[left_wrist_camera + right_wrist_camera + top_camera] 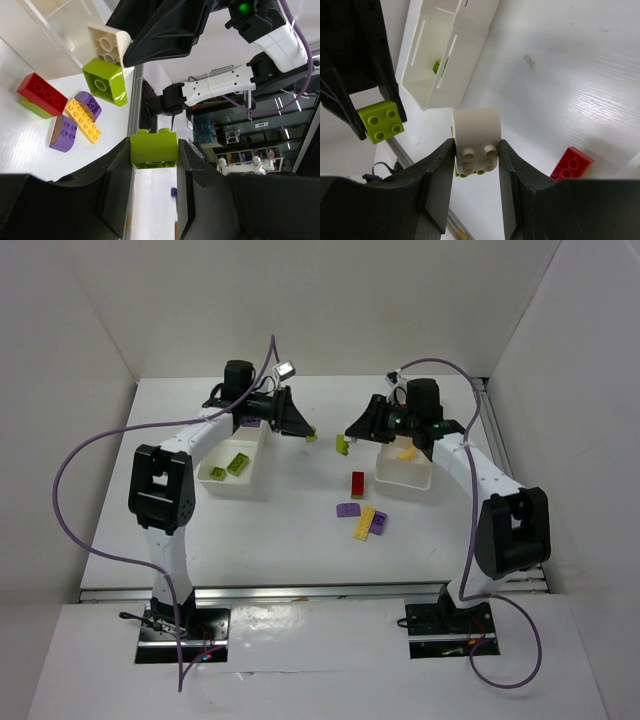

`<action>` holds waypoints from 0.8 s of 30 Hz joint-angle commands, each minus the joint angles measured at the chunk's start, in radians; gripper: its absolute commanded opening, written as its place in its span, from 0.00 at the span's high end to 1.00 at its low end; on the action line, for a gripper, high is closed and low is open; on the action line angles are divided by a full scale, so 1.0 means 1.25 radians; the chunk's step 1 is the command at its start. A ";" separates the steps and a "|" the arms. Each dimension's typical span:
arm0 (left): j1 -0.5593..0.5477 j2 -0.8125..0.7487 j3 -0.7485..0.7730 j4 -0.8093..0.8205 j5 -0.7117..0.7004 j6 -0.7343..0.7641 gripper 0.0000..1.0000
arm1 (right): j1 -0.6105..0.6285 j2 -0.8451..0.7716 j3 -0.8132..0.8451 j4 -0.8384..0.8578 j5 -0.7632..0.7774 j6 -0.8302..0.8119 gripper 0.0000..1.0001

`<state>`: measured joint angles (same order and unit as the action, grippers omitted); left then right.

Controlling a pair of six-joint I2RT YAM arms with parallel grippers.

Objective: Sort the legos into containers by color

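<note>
My left gripper point(308, 434) is shut on a lime green brick point(154, 147) and holds it above the table between the two white trays. My right gripper point(345, 443) faces it closely, shut on a white brick point(476, 132) that has a lime brick point(104, 81) stuck to it. The left tray point(262, 466) holds two lime bricks point(238, 462) and a purple piece point(250, 422). The right tray point(400, 480) holds a yellow piece point(405, 452). A red brick point(357, 483), two purple pieces point(347, 510) and a yellow brick point(366, 522) lie on the table.
White walls enclose the table on the left, back and right. Purple cables loop above both arms. The loose bricks lie just in front of the right tray, under and near the two grippers. A lime piece point(35, 107) lies against the red brick.
</note>
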<state>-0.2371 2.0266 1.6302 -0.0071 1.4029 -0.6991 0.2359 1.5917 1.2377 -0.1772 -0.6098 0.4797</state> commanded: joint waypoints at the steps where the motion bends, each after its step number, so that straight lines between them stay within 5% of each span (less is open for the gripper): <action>1: 0.009 0.008 0.042 -0.042 -0.008 0.041 1.00 | 0.003 -0.038 0.010 -0.020 0.067 -0.013 0.89; 6: 0.009 0.026 0.136 -0.368 -0.196 0.194 1.00 | 0.003 -0.065 0.030 -0.113 0.186 -0.055 0.89; 10: 0.025 0.009 0.266 -0.649 -0.670 0.249 1.00 | 0.003 -0.081 0.037 -0.131 0.201 -0.071 0.89; 16: 0.106 -0.151 0.143 -0.677 -0.956 0.214 1.00 | -0.005 -0.072 0.037 -0.131 0.193 -0.071 0.89; 24: 0.144 -0.124 0.075 -0.675 -1.040 0.230 1.00 | 0.019 -0.033 0.065 -0.121 0.177 -0.071 0.89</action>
<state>-0.0380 1.8404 1.7409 -0.8181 0.1940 -0.4412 0.2409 1.5452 1.2602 -0.3302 -0.3809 0.4023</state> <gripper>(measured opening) 0.458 0.438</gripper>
